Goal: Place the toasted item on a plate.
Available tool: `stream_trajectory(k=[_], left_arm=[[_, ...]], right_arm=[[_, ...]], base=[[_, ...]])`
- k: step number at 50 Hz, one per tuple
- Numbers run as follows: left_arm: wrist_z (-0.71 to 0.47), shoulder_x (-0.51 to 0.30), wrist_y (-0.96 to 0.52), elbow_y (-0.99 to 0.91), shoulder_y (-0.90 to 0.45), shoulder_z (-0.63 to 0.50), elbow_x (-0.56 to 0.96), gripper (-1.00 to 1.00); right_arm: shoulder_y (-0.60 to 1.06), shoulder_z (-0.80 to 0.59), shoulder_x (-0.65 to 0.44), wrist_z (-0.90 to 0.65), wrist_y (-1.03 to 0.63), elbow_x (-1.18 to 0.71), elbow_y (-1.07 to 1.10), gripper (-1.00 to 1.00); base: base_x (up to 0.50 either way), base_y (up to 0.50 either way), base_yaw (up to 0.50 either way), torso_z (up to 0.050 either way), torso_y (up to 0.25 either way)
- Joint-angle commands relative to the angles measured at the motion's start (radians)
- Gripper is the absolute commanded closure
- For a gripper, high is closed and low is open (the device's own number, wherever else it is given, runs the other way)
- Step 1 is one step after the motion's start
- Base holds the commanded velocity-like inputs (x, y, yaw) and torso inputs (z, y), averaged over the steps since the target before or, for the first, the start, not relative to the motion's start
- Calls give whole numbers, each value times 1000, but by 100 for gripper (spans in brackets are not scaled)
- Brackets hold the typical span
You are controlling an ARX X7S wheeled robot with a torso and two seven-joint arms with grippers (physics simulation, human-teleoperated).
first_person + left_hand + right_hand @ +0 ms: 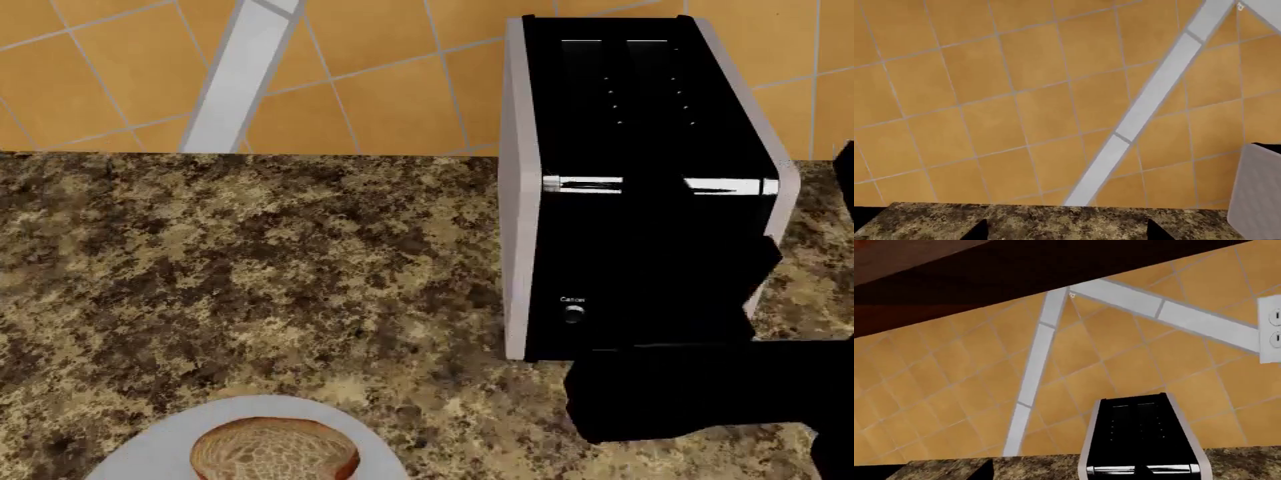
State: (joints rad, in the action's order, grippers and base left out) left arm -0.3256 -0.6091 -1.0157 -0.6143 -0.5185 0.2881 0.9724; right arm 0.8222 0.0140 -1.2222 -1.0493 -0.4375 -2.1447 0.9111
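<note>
The bread slice (275,451) lies flat on the plate (134,458) at the near edge of the counter (240,270), in the head view's lower left. Tan porous crumb, golden-brown crust, rounded edge facing the wall. Plate is pale grey-white and only partly in frame; the slice sits well inside its rim.

Further back and to the right stands a black toaster (641,190) w/ silver side panels, two top slots, a chrome strip across the front and a small button marked "Cancel" (573,311). It's well apart from the plate, on the same speckled brown granite.

A dark arm section (707,395) crosses in front of the toaster's base at lower right; can't tell which arm part it is, and no jaws show there. Both wrist views show jaw tips at the bottom edge, well apart, so the jaws look open.

Behind: orange tiled wall (1021,100) w/ pale grey trim strips (1147,105). Right wrist view looks at the toaster's top from the front, w/ a white wall outlet (1271,327) at the frame edge.
</note>
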Motion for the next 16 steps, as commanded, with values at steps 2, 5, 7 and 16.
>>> stream_trajectory(k=[2, 5, 7, 16], left_arm=[[-45, -78, -65, -124, 133, 232, 150, -100], [-55, -91, -79, -155, 184, 306, 192, -100], [-57, -95, -85, -171, 224, 364, 217, -100], [-106, -111, -110, -217, 292, 490, 300, -100]], right_arm=[[-208, 347, -60, -7, -70, -54, -20, -100], [-264, 476, -32, -28, -141, -88, -37, -100], [-289, 544, -17, -42, -182, -106, -50, -100], [-336, 759, 5, -90, -338, -152, -127, -100]], base=[[0, 0, 0, 0, 0], [0, 0, 0, 0, 0], [0, 0, 0, 0, 0], [0, 0, 0, 0, 0]])
